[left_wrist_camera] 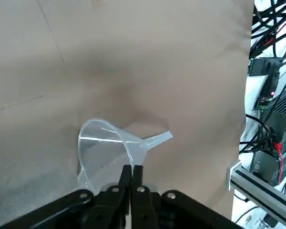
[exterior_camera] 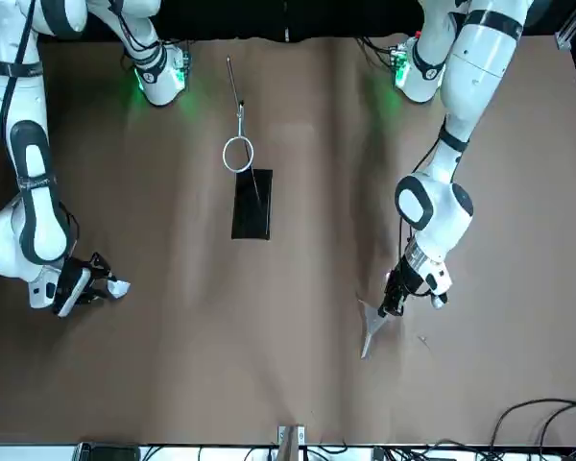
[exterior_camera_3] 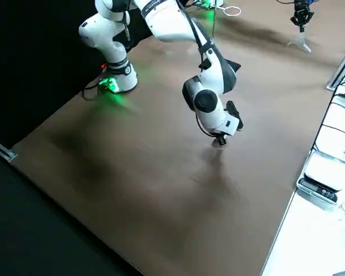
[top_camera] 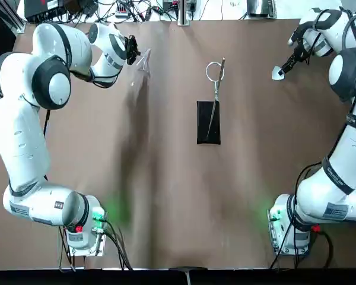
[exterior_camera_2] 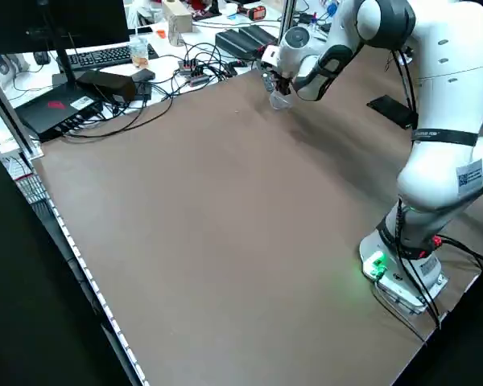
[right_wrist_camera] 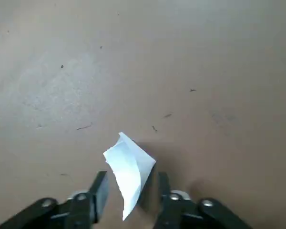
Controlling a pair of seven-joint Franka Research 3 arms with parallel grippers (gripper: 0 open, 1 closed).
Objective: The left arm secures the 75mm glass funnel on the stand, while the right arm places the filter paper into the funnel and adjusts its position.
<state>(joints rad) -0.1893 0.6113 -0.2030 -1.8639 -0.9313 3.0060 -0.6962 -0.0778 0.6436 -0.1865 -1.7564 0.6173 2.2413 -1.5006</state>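
Both grippers at far corners of table, stand untouched at centre.
L gripper (left_wrist_camera: 131,174) far-left, fingers pressed onto rim of glass funnel (left_wrist_camera: 109,148), which lies tilted on table w/ stem pointing away. R gripper (right_wrist_camera: 128,191) far-right, fingers spread either side of filter paper (right_wrist_camera: 128,167), paper standing betw. them. Stand (top_camera: 209,122) w/ wire ring mid-table, well apart from both.

Clear glass funnel (left_wrist_camera: 112,148) lies on its side; white folded filter paper (right_wrist_camera: 128,171) far right; stand (top_camera: 209,122) central
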